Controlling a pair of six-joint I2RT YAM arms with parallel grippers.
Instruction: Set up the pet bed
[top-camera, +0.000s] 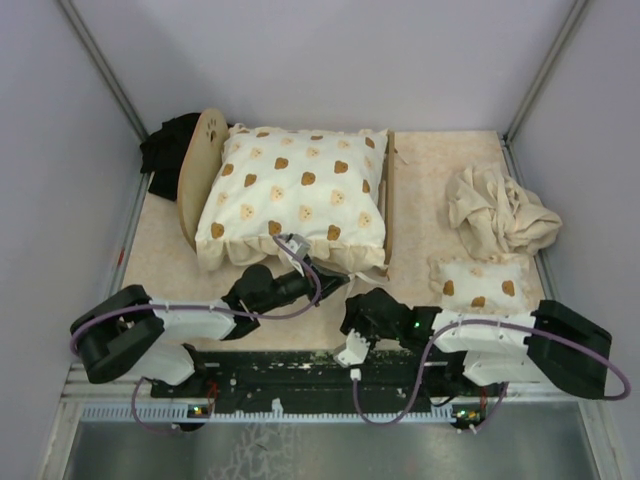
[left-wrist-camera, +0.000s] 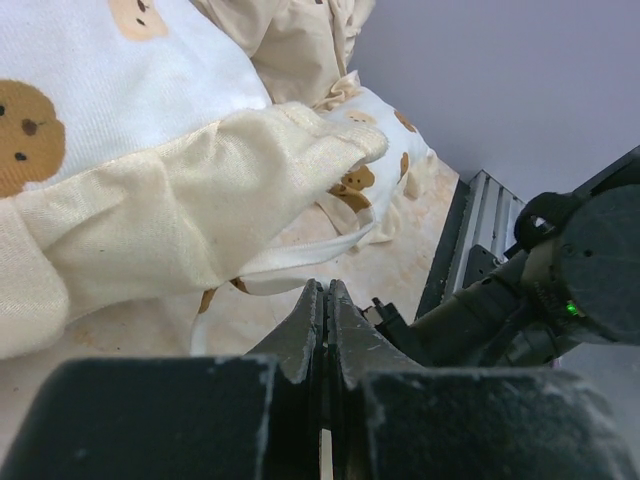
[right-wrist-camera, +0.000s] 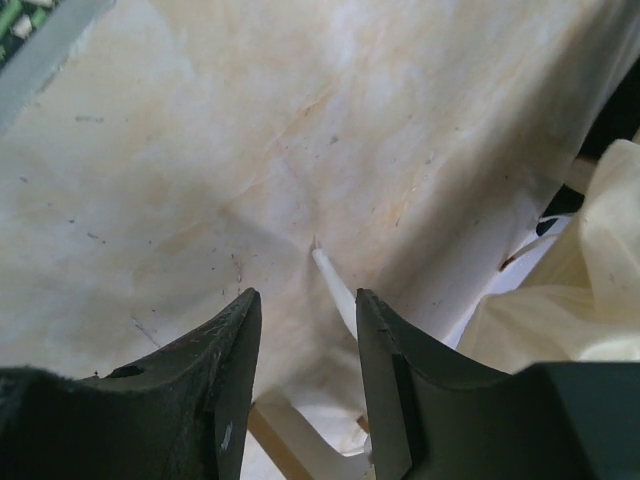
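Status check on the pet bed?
Left fingers shut on thin white tie, by cushion edge. Right fingers open, empty. Bed covered by cushion. Pillow, cloth aside, right.

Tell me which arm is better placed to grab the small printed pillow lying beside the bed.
Right, probably. The small pillow lies right beside that arm, and the right gripper is open and empty. The left gripper is shut at the big cushion's edge.
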